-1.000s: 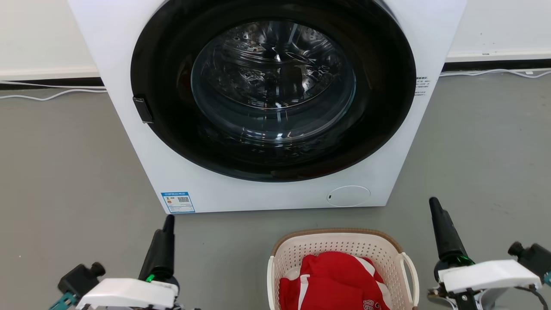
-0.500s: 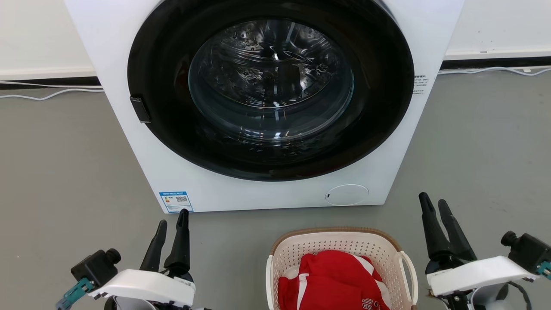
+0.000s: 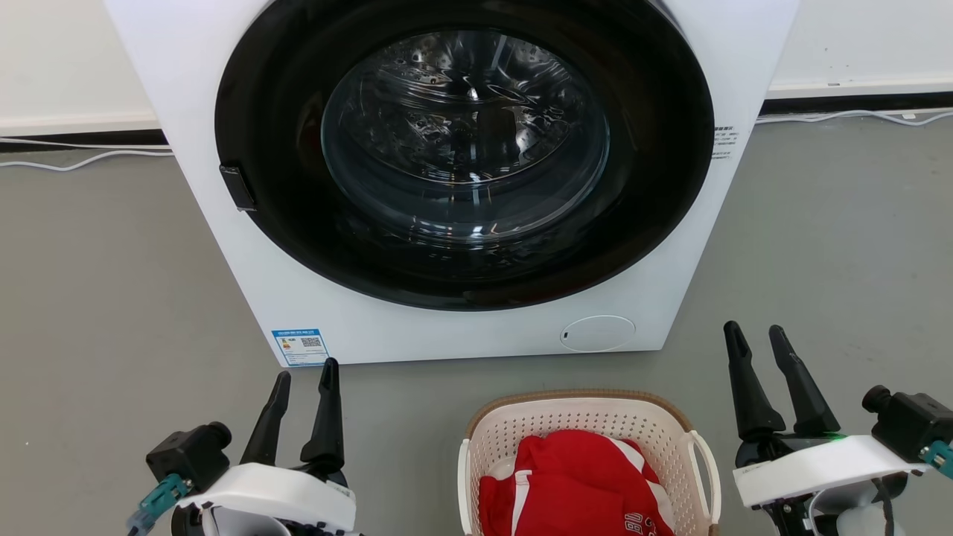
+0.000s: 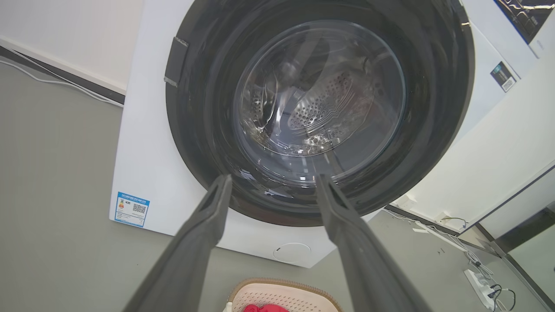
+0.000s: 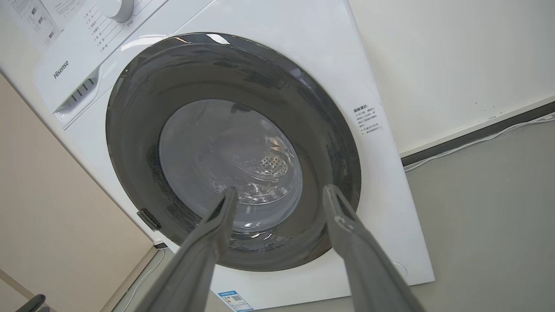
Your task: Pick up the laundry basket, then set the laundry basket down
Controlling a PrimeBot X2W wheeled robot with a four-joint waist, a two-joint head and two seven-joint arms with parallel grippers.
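washing machine (image 3: 461, 186): one white box is filling the upper middle of the head view; its round door is showing a wide glossy black ring around a clear glass bowl, with a perforated steel drum behind.
floor (image 3: 89, 298): one smooth, matte grey surface is spreading across both sides and the bottom.
laundry basket (image 3: 581, 394): one rounded-rectangular cream plastic basket with perforated walls and a brown woven-look rim is sitting on the floor at the bottom, right of centre, just in front of the machine and between the grippers, touching neither.
left gripper (image 3: 306, 371): one, at the lower left; its two long dark tapered fingers are pointing up the frame, jaws standing narrowly apart and holding nothing.
right gripper (image 3: 756, 330): one, at the lower right; its two dark fingers are standing parted about as much, holding nothing.
red garment (image 3: 573, 484): one soft, crumpled piece with white stripes is lying in the basket; its white print is running off the bottom edge, unreadable.
loop handles (image 3: 706, 465): two white ones are arching off the basket's left and right sides.
blue sticker (image 3: 299, 347): one, carrying a qr code, is sitting at the machine's lower left corner; its text is too small to read.
brand name (image 5: 61, 69): "hisense" is showing once, in dark letters at the upper left of the right wrist view.
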